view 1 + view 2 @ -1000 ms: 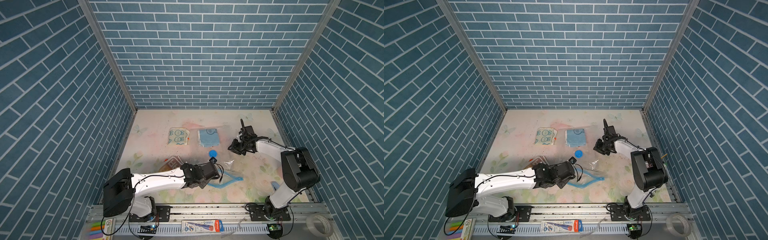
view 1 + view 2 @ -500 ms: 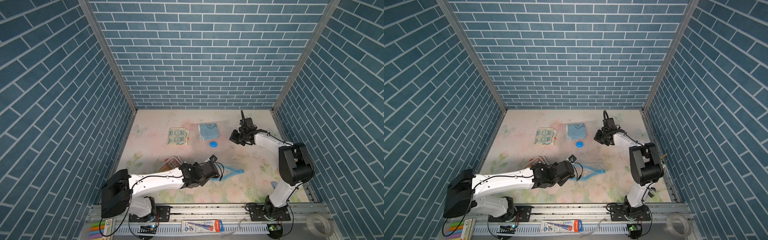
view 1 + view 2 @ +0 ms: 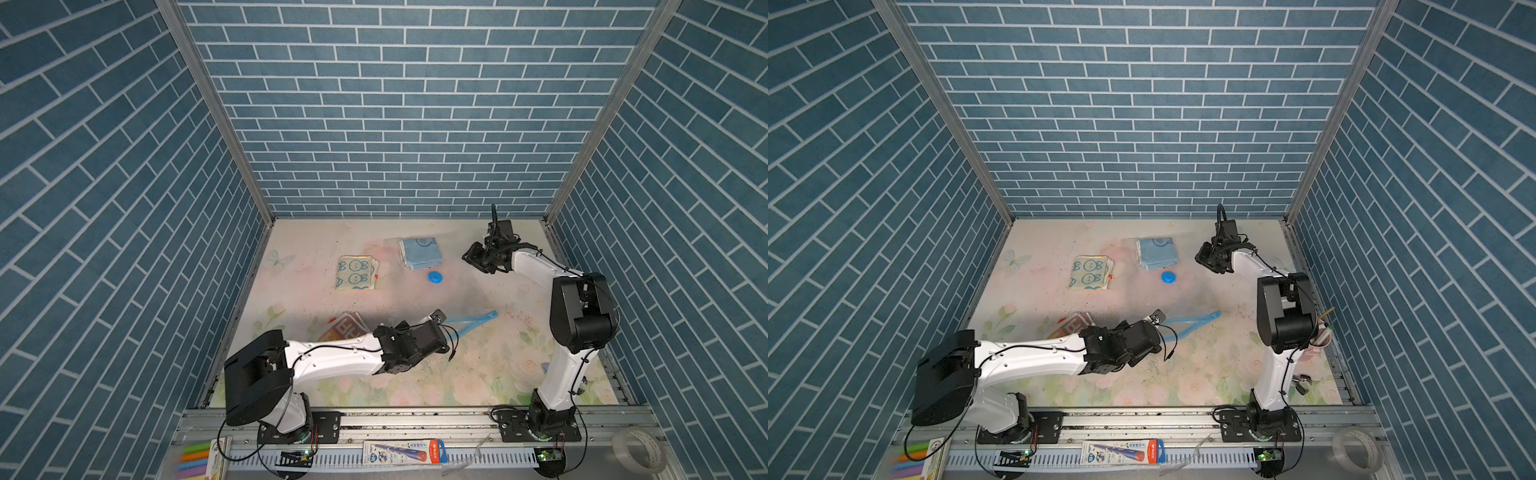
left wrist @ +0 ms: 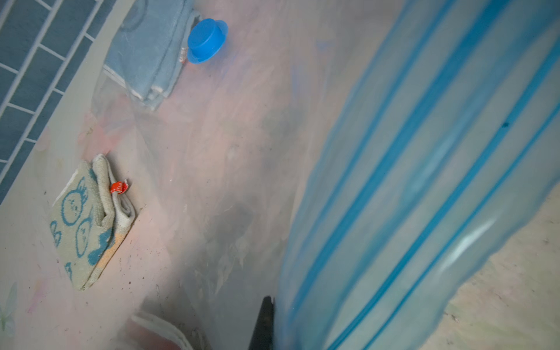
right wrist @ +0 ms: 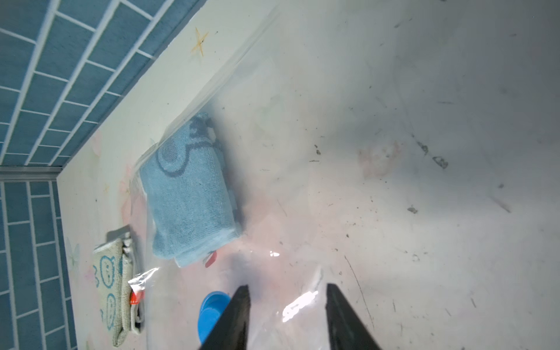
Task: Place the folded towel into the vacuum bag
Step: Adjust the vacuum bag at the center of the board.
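Observation:
The clear vacuum bag lies flat across the middle of the table in both top views, with its round blue valve cap near the far end. A folded blue towel lies inside it at the far end, under the film. My left gripper is shut on the bag's blue zip strip and holds it lifted off the table. My right gripper is open just above the film beside the valve cap, with nothing between its fingers.
A folded beige towel with blue bunnies lies outside the bag to its left. A reddish patterned towel sits partly under my left arm. The back wall is close behind the right gripper. A tape roll lies off the table.
My right gripper moved toward the back wall, and the bag with its blue towel and valve cap slid back too. It then opened. My left gripper kept its hold.

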You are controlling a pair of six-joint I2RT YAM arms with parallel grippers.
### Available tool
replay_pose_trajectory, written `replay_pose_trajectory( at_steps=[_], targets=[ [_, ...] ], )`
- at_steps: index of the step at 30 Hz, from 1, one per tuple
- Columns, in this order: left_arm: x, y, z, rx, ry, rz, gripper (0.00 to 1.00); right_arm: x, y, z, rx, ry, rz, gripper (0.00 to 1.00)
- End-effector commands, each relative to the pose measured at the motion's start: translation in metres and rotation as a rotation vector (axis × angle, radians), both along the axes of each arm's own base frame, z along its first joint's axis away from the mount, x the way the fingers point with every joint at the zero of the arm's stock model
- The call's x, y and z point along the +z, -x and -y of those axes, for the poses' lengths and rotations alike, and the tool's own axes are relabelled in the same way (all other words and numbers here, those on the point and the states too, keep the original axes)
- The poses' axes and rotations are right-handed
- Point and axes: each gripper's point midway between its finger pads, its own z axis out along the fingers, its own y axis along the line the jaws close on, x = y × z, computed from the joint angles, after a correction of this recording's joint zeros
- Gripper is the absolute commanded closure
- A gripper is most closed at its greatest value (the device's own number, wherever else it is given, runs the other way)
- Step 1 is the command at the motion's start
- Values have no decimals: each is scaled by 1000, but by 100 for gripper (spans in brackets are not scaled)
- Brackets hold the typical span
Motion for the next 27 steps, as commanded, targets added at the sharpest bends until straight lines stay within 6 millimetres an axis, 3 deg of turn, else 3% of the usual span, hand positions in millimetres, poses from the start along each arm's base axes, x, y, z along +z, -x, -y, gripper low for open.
replay_pose_trajectory(
  at_steps=[1, 7, 14, 19, 23, 27],
  targets=[
    [5, -9, 21, 11, 85, -23, 100, 32, 7, 13, -12, 15, 41, 46],
    [1, -36, 30, 83, 182, -100, 100, 84, 32, 36, -50, 19, 137, 43],
    [13, -101, 27, 235, 288, -141, 100, 153, 87, 27, 23, -100, 303, 44],
    [30, -146, 30, 264, 307, -108, 100, 157, 129, 10, 123, -125, 331, 44],
    [46, -176, 29, 288, 336, -77, 100, 145, 165, -15, 273, -56, 331, 44],
    [52, -205, 26, 314, 354, -80, 100, 126, 188, -37, 372, -40, 333, 44]
  ],
)
